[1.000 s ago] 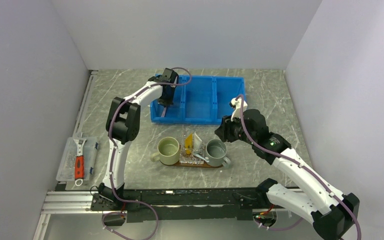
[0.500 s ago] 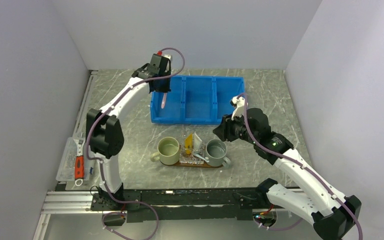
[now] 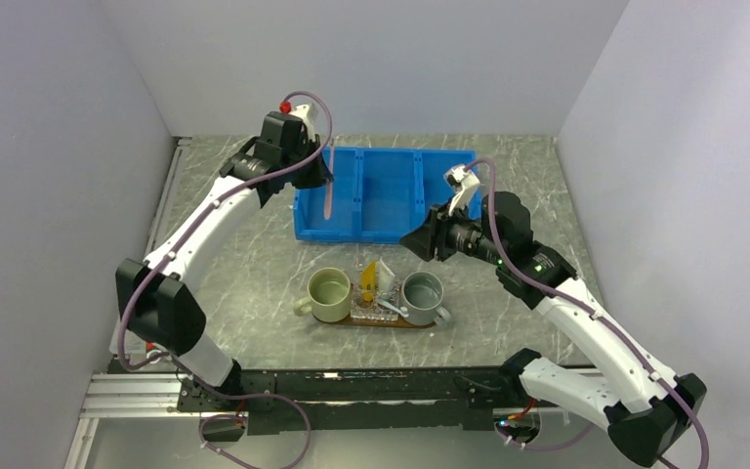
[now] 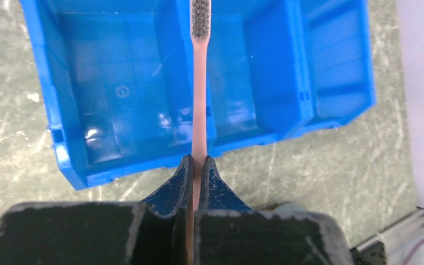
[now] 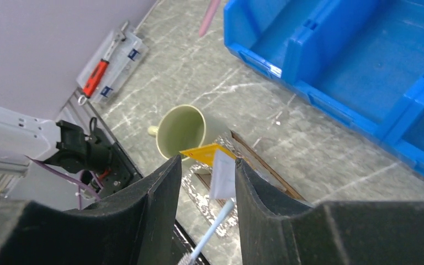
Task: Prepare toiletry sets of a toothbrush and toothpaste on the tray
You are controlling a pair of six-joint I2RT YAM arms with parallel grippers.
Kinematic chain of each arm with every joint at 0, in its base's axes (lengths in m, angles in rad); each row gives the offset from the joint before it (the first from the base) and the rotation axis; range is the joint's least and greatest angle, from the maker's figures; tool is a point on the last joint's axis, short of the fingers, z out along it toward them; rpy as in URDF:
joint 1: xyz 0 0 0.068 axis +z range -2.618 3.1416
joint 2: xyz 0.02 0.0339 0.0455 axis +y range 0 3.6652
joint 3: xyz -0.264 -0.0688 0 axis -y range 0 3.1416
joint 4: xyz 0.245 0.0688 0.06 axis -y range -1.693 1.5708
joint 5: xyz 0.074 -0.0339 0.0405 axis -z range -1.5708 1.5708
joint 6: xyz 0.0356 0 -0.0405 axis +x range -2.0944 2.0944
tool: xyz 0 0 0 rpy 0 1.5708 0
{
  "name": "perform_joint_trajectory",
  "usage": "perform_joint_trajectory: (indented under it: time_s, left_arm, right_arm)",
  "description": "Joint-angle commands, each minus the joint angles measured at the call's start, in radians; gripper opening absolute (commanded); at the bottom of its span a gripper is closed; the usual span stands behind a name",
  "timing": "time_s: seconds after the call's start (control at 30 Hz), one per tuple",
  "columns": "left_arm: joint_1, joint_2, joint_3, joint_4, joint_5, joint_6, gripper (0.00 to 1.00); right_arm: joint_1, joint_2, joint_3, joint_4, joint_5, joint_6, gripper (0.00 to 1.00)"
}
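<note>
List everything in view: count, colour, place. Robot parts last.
blue bin: 1, blue, three compartments, far centre
pink toothbrush: 1, pink, in left gripper above bin
tray: 1, dark brown, near centre
pale green mug: 1, tray's left end
grey mug: 1, tray's right end
clear holder: 1, between mugs
yellow tube: 1, in holder
white tube: 1, in holder
pale toothbrush: 1, lying by grey mug
tool case: 1, clear, red-handled tool on top, far left
left gripper: shut on pink toothbrush
right gripper: open, above tray
</note>
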Motion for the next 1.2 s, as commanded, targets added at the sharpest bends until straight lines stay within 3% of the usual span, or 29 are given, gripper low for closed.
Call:
perform_joint_trajectory:
  time_s: [0.0, 0.3, 1.17]
  left_arm:
    - [-0.003, -0.099, -0.020, 0.041, 0.108, -0.071, 0.00]
    - [-0.002, -0.290, -0.154, 0.072, 0.183, -0.184, 0.00]
    - [0.001, -0.650, -0.462, 0.198, 0.182, -0.421, 0.00]
  right_arm:
    - [0.027, 0.046, 0.087, 0.084, -0.049, 0.028, 0.44]
    - [0.209, 0.220, 0.277, 0.073, 0.127, 0.009, 0.53]
    - [0.365, 0.519, 0.555, 0.009, 0.257, 0.108, 0.55]
